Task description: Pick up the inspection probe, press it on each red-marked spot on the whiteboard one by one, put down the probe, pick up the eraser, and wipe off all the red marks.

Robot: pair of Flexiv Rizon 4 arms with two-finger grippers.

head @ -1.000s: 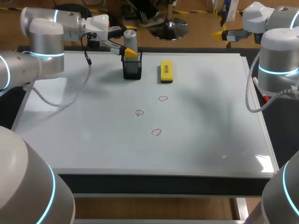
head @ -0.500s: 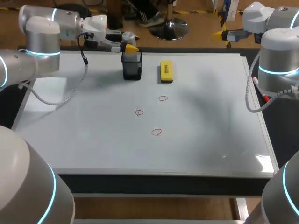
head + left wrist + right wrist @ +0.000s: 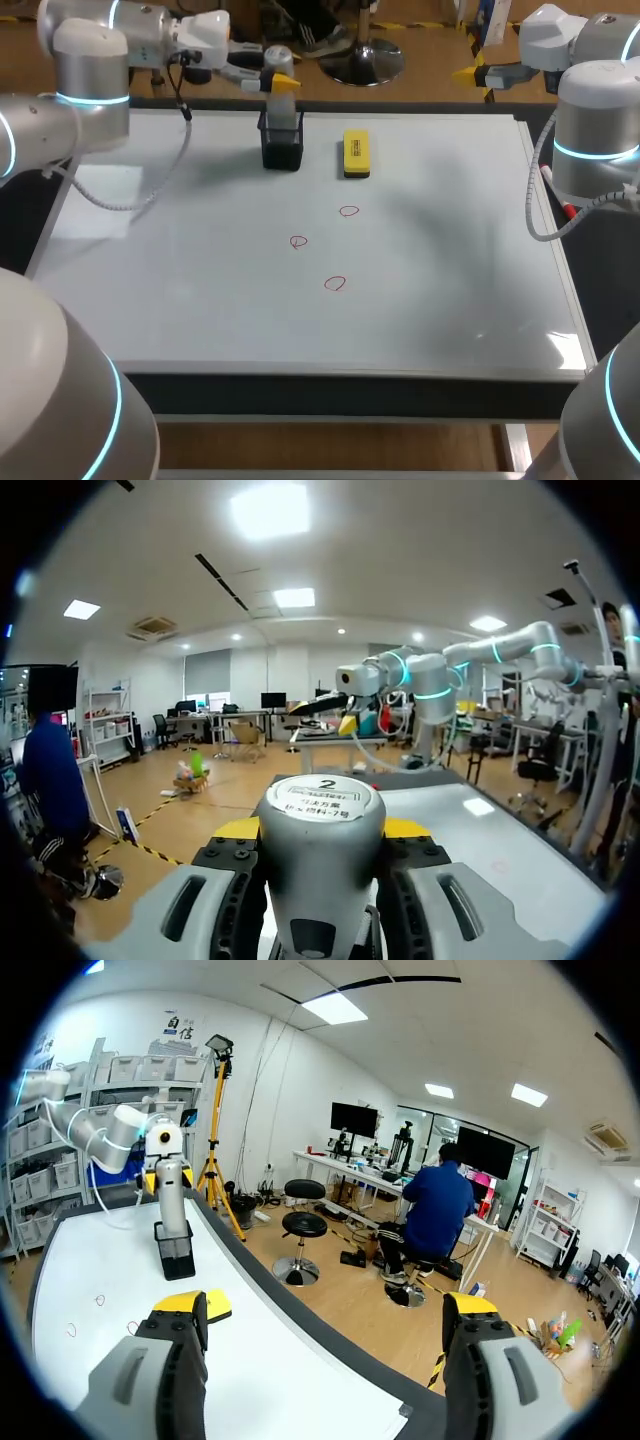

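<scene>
At the far edge of the white whiteboard [image 3: 200, 300], toward 11 o'clock from its middle, the left gripper [image 3: 283, 82] is clamped on the silver-grey cylindrical inspection probe [image 3: 277, 58]. The left wrist view confirms the hold: both fingers [image 3: 215, 900] press the probe's body from opposite sides just under its labelled cap.

Change noted: over the last second this gripper has risen from about the rim of the black box-shaped holder [image 3: 281, 150] to clearly above it, and the probe has gone up with it. The holder has stayed where it stood. The probe's lower end is not yet clear of the holder's mouth in the head view.

The left gripper has also closed from fully open onto the probe; no other change is recorded. The yellow block eraser [image 3: 356, 153] lies just beside the holder at its 3 o'clock, unmoved. The three red marks [image 3: 298, 241] sit apart from one another toward 6 o'clock of the eraser, all intact. The right gripper [image 3: 328, 1310] hangs off the board beyond its 1 o'clock corner, fingers spread and holding nothing, as before.

Assessment: the pick-up is nearly complete; pressing, set-down and wiping all remain. The next move appears to be a carry toward the nearest mark, at 5 o'clock of the holder. Risk: moving sideways too early could catch the probe on the holder's rim and tip it.
</scene>
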